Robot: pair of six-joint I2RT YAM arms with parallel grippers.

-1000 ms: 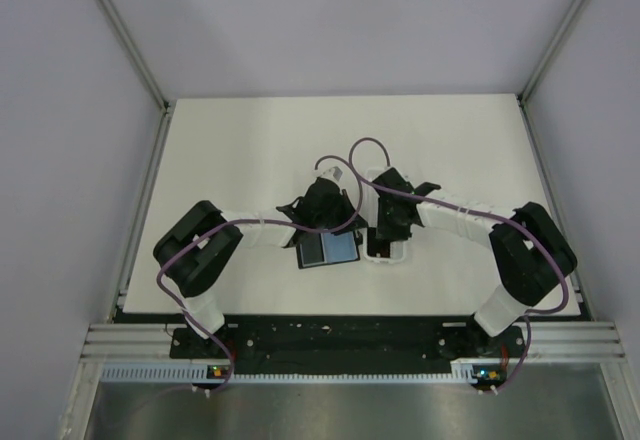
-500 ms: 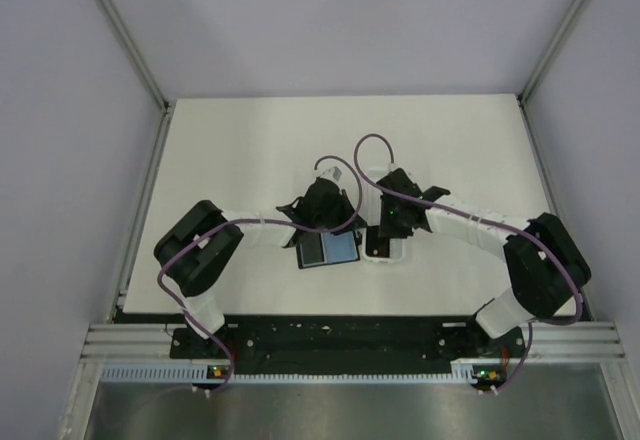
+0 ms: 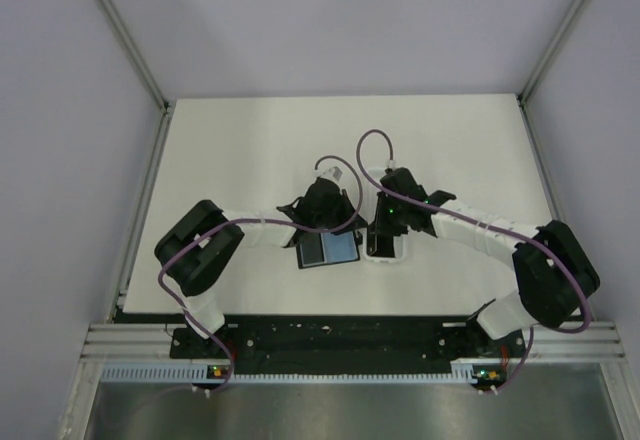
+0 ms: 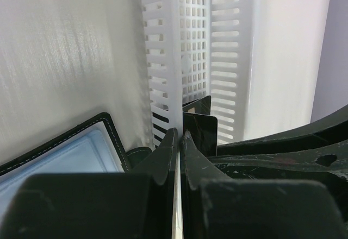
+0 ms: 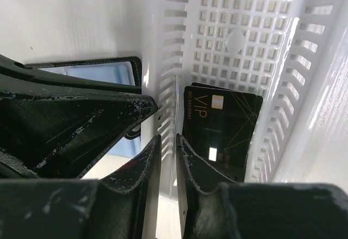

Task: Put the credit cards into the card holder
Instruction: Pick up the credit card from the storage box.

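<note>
Finds the right gripper [image 5: 168, 139] narrowed to a slim gap, tips pointing down at the slotted side wall of a white tray [image 5: 239, 11], with the thin edge of a card, upright beside that wall, in the gap. Cannot tell whether gripping it. Just right of its inner finger, on the tray's mesh floor, finds the other cards [image 5: 220, 130]: black, stacked flat, VIP printed on the top 1, a corner of at least 1 more behind it. Finds the left gripper [image 4: 179, 137] squeezed closed, with only a thin pale sliver between its fingers; cannot tell what. Places it at the far edge of the wallet [image 3: 328, 250], lying open on the white table [image 3: 240, 150], blue-grey lining up, just left of the tray. From above, shows both wrists close together, near the table's middle.
</note>
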